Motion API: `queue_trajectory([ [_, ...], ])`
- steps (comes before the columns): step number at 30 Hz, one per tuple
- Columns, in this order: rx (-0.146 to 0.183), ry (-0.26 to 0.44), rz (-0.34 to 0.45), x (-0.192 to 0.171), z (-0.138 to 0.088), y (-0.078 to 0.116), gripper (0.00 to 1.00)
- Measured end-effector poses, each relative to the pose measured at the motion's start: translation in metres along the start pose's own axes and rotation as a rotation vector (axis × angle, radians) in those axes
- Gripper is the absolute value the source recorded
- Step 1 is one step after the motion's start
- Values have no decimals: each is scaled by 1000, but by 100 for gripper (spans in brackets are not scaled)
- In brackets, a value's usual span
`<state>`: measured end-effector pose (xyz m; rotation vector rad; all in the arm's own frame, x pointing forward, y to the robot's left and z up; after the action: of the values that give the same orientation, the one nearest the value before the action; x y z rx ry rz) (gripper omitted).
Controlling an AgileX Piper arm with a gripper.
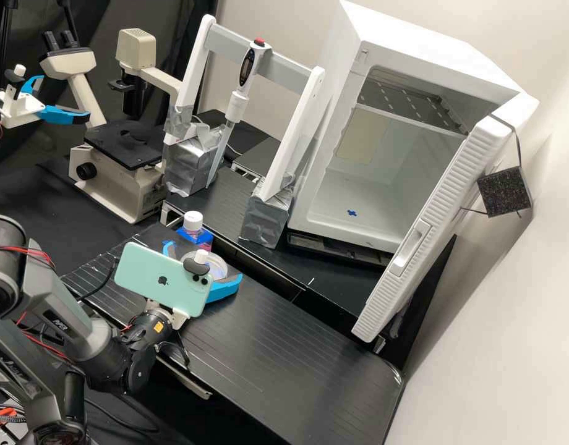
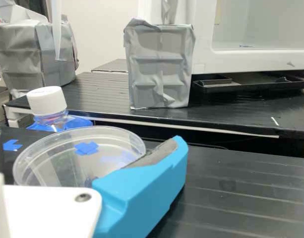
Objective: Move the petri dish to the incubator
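One petri dish (image 2: 57,166), one incubator (image 1: 433,59)

Dish (image 1: 218,266): partly hidden behind phone (image 1: 158,279).
Bottle (image 1: 193,221): base hidden, beyond phone.
Arm (image 1: 57,309): cut off, left of phone.

High view looks down, wrist view closely across; both share the incubator (image 1: 420,49).
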<state>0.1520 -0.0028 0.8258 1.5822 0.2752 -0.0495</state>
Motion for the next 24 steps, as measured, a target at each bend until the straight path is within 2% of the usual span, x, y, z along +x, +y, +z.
queue_trajectory([
  [1, 0, -4, 4, 0, 1, 1, 100],
  [2, -3, -4, 7, -1, 0, 1, 0],
  [14, -41, 6, 24, -3, -5, 3, 0],
  [24, -38, 9, 16, -2, -5, 2, 0],
])
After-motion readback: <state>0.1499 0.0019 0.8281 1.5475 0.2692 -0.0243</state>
